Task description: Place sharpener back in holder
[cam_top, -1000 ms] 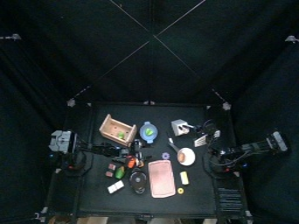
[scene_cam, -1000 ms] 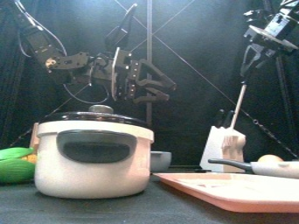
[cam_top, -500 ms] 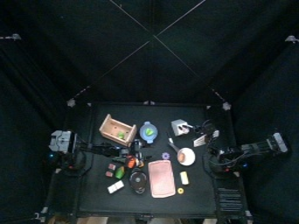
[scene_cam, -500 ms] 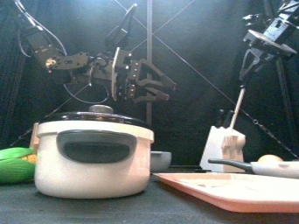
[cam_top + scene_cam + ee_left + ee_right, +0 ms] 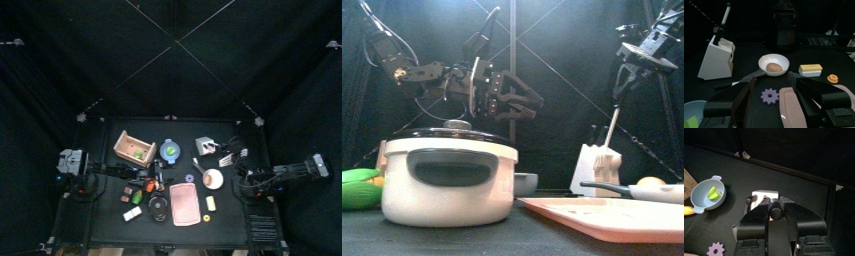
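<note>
The holder [image 5: 717, 59], a small pale block, stands right of the blue bowl [image 5: 171, 150] and shows too in the top view [image 5: 207, 145] and the front view [image 5: 599, 168]. The sharpener [image 5: 615, 125], a thin rod, stands tilted with its lower end at the holder. My right gripper [image 5: 621, 85] hangs over it at the upper right. In the right wrist view my right gripper [image 5: 776, 204] is shut on the sharpener's dark upper end [image 5: 776, 211], directly above the holder [image 5: 764, 194]. My left gripper [image 5: 774, 85] hovers open and holds nothing over the table's left side.
A lidded cream pot [image 5: 449, 185] and a pink cutting board [image 5: 609, 215] fill the front. A tan wooden box [image 5: 134, 148] stands at the back left. A white bowl [image 5: 774, 64], a purple gear [image 5: 769, 95] and a yellow block [image 5: 811, 69] lie mid-table.
My right gripper has shifted slightly down in the front view, its jaws a touch closer. The rod and the left arm have stayed in place.
</note>
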